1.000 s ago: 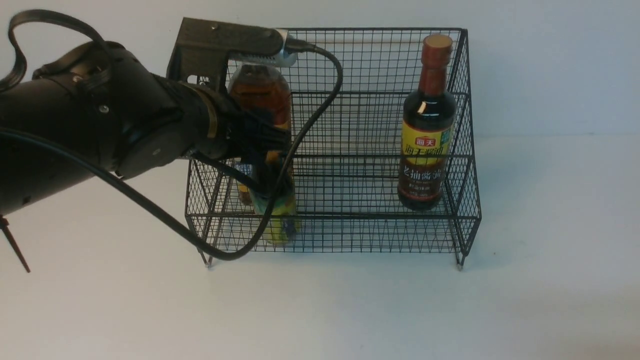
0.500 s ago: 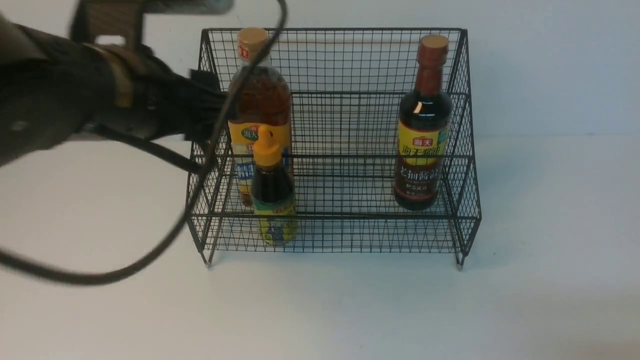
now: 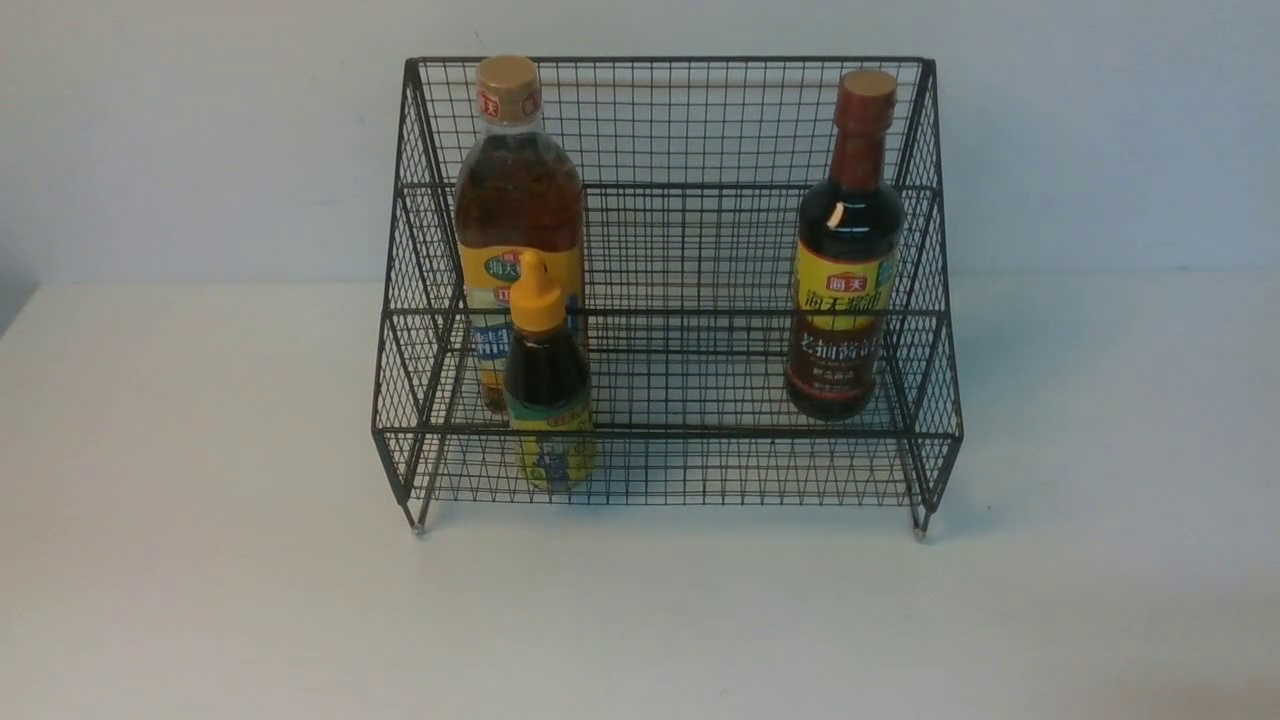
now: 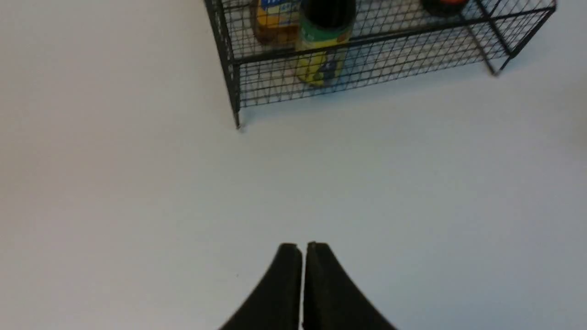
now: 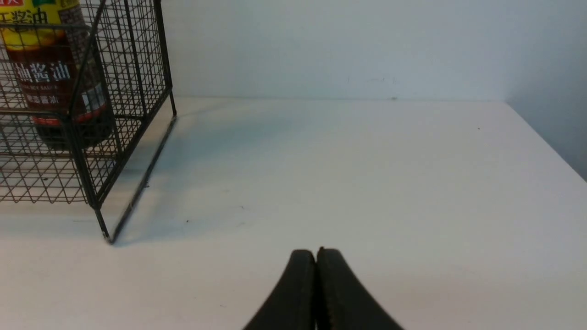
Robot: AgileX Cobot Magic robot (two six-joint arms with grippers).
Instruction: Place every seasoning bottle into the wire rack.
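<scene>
— White tabletop [image 3: 200, 600] and a pale wall are seen, with the wire rack [image 3: 660, 470] set against that wall. What could be upset from here?

— Little, it is judged. The small dark bottle [image 3: 545, 385] is stood in the rack's lower front tier, toward the rack's left end, just in front of the large amber-liquid bottle [image 3: 518, 200]; whether the two touch cannot be told. If the rack were knocked by an arm, the small one could be tipped against its neighbour.

— And what is held in the rack?

— All three bottles are seen upright inside it: the amber one on the rear tier at the rack's left end, the tall dark bottle [image 3: 845, 260] on the same tier at the rack's right end, the small one in front. Nothing is left on the table outside the rack.

— The grippers?

— The left gripper [image 4: 302, 247] is pressed together on nothing, over bare table in front of the rack. The right gripper [image 5: 316, 252] is likewise closed and empty, off the rack's right side.
</scene>
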